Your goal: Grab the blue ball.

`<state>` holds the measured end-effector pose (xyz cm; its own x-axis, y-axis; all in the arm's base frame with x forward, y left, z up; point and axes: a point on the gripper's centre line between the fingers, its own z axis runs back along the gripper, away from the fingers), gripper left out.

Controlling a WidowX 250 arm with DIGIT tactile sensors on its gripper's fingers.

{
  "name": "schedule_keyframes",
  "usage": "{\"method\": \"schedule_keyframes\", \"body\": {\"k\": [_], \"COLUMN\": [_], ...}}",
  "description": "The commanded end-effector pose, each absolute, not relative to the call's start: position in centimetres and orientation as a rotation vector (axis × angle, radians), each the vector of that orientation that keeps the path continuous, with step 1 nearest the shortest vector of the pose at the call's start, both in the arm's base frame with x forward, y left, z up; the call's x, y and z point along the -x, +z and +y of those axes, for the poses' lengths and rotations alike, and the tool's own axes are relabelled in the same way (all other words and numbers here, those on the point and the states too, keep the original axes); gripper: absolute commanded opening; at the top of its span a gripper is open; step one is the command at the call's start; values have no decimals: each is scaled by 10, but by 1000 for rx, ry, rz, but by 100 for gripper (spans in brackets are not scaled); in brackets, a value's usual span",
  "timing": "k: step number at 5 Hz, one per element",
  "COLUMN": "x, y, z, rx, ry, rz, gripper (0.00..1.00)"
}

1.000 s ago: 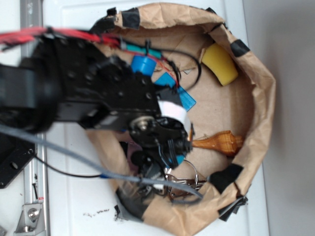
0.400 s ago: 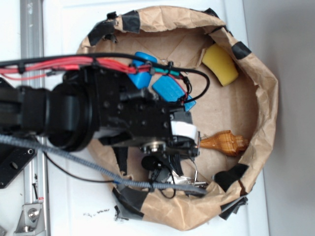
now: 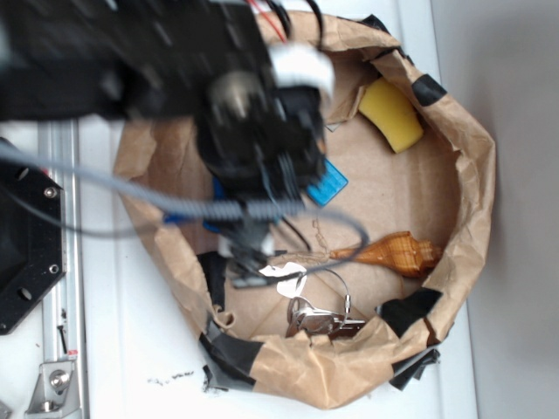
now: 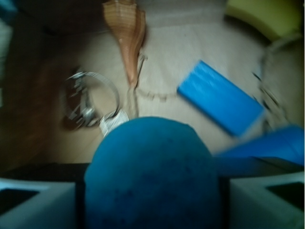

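The blue ball (image 4: 152, 176), teal-blue and dimpled, fills the lower middle of the wrist view, pressed between my two pale fingers (image 4: 35, 202). My gripper (image 4: 152, 200) is shut on it and holds it above the floor of the paper bowl. In the exterior view the black arm and gripper (image 3: 253, 175) hang over the upper left of the bowl, blurred; the ball itself is hidden under them there.
Brown paper bowl (image 3: 472, 175) with black tape. Inside: flat blue block (image 3: 330, 182) (image 4: 221, 98), seashell (image 3: 393, 253) (image 4: 127, 33), yellow sponge (image 3: 390, 113) (image 4: 267, 16), metal key ring (image 3: 319, 305) (image 4: 86, 98), and a blue bottle (image 4: 271, 145) at the right of the wrist view.
The arm has swung from the bowl's lower middle up toward its upper left and risen. The key ring and the bowl's floor near the shell are uncovered now.
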<state>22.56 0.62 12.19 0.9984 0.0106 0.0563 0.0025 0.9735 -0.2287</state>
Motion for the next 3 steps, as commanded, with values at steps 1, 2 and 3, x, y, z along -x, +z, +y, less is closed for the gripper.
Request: {"method": "schedule_keyframes", "body": {"k": [1,2,3], "x": [-216,-211,-208], "y": [197,192,185], "z": [11,10,10], "rx": [215,222,188], "ry": [320,342,381], "rz": [-84,-77,-49], "gripper": [0,0,0]}}
